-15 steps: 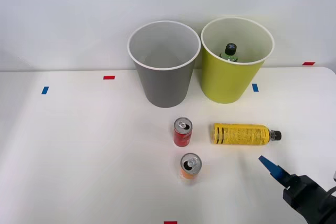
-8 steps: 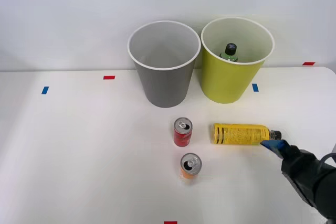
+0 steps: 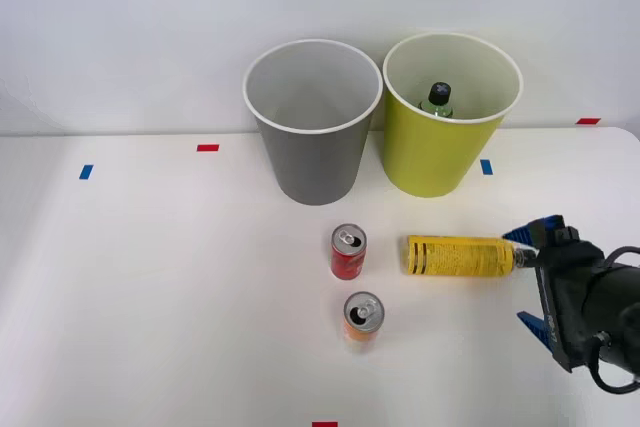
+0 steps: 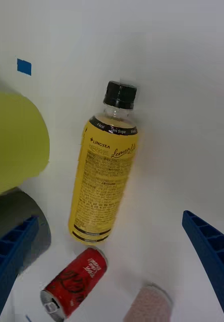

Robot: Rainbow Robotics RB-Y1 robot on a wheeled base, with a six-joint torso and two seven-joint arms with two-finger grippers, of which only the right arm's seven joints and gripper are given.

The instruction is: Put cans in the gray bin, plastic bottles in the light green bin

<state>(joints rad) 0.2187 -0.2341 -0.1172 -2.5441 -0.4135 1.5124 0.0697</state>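
On the white table (image 3: 150, 287) seen from the front, the yellow-label bottle (image 3: 458, 256) lies on its side, cap toward the right gripper (image 3: 528, 277), whose blue fingers stand wide apart around the cap end. The red can (image 3: 348, 252) and orange can (image 3: 362, 317) stand nearby. Behind, the gray bin (image 3: 313, 127) sits beside the light green bin (image 3: 450, 122), which holds the green bottle (image 3: 436, 100).

From the wrist, the spread fingers (image 4: 210, 251) flank the yellow-label bottle (image 4: 106, 176) without touching it; the red can (image 4: 74, 289) sits just past its base.

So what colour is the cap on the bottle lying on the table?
Black; the cap shows best in the right wrist view.

Yellow-labelled, black-capped bottle (image 3: 459, 256); red can (image 3: 348, 252); orange can (image 3: 362, 317).
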